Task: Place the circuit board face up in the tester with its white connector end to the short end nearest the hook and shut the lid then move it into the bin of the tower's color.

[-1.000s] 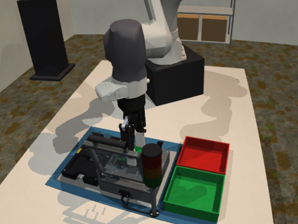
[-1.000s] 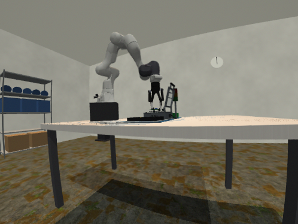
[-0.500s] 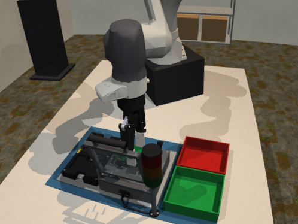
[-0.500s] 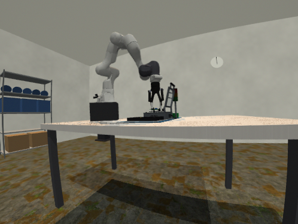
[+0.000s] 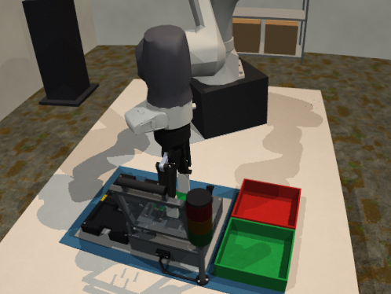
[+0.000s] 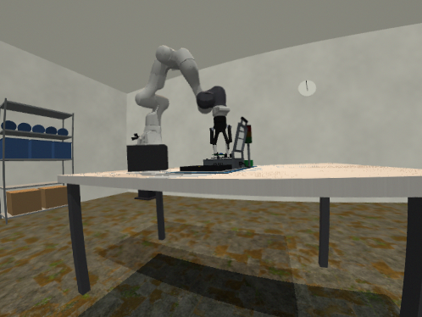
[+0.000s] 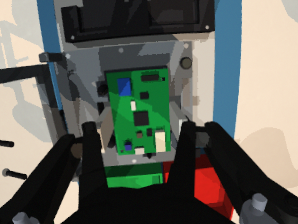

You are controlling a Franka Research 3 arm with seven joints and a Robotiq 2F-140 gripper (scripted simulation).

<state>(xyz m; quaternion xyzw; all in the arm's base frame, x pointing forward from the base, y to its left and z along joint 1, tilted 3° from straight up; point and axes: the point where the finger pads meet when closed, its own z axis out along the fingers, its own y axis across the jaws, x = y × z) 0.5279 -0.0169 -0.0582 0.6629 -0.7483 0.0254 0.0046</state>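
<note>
My gripper point(image 5: 178, 200) point(image 6: 221, 153) point(image 7: 141, 114) points down over the tester point(image 5: 147, 248) point(image 7: 82, 70), shut on the green board's long edges. The board point(image 5: 180, 195) point(image 7: 142, 106) is face up and level, its white connector end toward the bins. It looks slightly above the pin plate. The pins and holes are hidden beneath it. Two black posts point(image 7: 102, 89) show on the hinge side, with a narrow gap to the board in the wrist view. The lid point(image 6: 240, 141) stands open. The latch hook point(image 5: 210, 189) stands opposite the hinge. The signal tower point(image 5: 199, 218) point(image 6: 249, 133) shows no bright lamp.
The black tray point(image 5: 104, 221) point(image 7: 100, 31) lies beside the tester, away from the bins. The red bin point(image 5: 267, 201) point(image 7: 200, 182) and green bin point(image 5: 255, 251) point(image 7: 131, 180) stand beyond the connector end. The raised lid's handle point(image 5: 141, 185) and the tower stand close to the gripper.
</note>
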